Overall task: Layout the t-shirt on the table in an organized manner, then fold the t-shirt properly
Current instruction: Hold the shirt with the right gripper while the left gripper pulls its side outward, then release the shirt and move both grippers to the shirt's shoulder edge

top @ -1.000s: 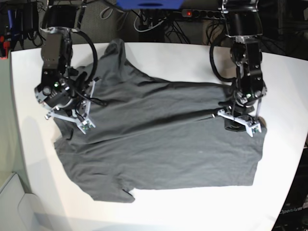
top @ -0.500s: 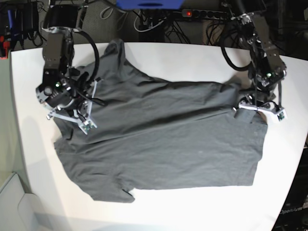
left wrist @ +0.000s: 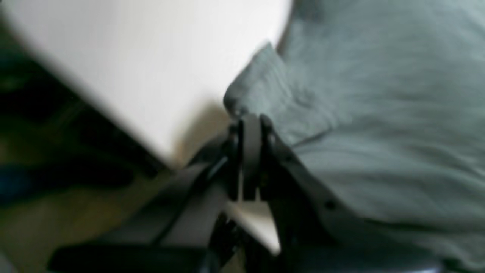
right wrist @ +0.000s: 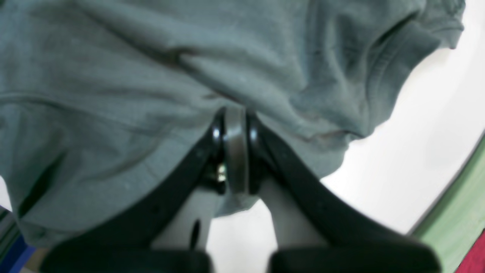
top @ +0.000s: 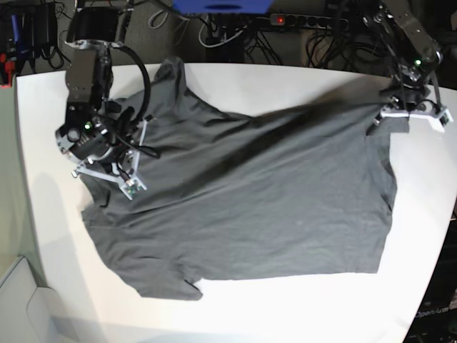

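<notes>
The dark grey t-shirt [top: 250, 200] lies spread across the white table [top: 285, 82], collar end at the left and hem at the right. My left gripper [top: 383, 120] is at the far right corner, shut on the shirt's hem corner and holding it stretched outward. The left wrist view shows the closed fingers [left wrist: 246, 121] pinching a fold of the t-shirt [left wrist: 379, 113] close to the table [left wrist: 151, 57] edge. Over the shoulder area at the left, my right gripper [top: 107, 170] is shut on cloth. In the right wrist view the gripper [right wrist: 235, 117] bites into bunched t-shirt [right wrist: 113, 76] fabric.
Cables and a power strip [top: 300, 20] hang behind the far table edge. A pale green surface [top: 8, 214] borders the table on the left. The table's right edge [top: 446, 164] runs just beyond my left gripper. A sleeve [top: 171, 286] points toward the front edge.
My left gripper has swung up and to the far right with the hem corner, pulling the folded-over part of the shirt flat. The right gripper has stayed where it was.
</notes>
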`<state>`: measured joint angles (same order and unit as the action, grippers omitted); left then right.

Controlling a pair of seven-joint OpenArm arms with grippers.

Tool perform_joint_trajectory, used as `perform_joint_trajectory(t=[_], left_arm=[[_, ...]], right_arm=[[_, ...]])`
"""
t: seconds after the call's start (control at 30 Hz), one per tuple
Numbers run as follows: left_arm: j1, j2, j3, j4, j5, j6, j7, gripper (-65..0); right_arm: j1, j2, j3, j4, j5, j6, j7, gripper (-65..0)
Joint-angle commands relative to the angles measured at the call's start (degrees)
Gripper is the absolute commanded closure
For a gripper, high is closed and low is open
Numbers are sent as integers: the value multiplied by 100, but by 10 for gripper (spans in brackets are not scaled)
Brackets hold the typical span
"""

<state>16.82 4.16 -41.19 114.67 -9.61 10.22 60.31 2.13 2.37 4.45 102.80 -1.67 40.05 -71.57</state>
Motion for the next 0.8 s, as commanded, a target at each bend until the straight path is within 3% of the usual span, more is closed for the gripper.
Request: perform_joint_trajectory(t=[0.0,0.2,0.43,0.53,0.63,0.67,0.77], left_arm=[[19,-43,-193,89,51,46,-102,-1],[28,-43,-879,-184,51,46,-49,-1],[19,72,-888,-658,51,46,-23,-8],[19,133,-896,-711,51,46,-23,-105],[54,291,-914,-764,51,46,-14,-314],[63,326,-914,-764,51,46,-14,-347],[90,326,-888,-887,42,46,56,-340]], right_arm=[[81,5,-10,89,5,-5,58,0],[81,-92,-18,80,5,-5,67,0],[152,-118,-18,71,5,-5,67,0],[152,-118,-18,62,5,-5,67,0],[152,-92,-18,62,5,-5,67,0],[143,-83,-27,62,5,-5,67,0],[134,-75,-27,62,5,-5,67,0]])
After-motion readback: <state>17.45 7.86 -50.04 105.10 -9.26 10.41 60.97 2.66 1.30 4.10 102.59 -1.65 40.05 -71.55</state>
